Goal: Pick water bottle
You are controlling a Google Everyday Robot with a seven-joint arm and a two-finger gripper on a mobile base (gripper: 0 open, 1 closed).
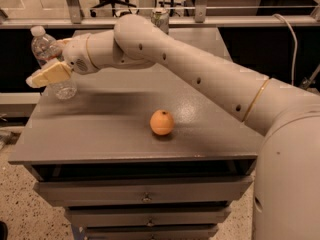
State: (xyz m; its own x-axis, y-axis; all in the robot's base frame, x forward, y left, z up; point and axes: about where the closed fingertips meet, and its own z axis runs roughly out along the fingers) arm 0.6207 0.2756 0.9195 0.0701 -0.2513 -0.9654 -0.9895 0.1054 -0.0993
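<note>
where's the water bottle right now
In the camera view, the water bottle stands at the left edge of the table, with the gripper directly in front of it. The orange sits apart, near the table's middle.

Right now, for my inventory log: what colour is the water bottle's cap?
White cap, best in camera view; gripper at the water bottle.

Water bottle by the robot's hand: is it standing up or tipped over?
Standing: the water bottle rests base-down on the table, white cap uppermost. The gripper is at its middle.
</note>
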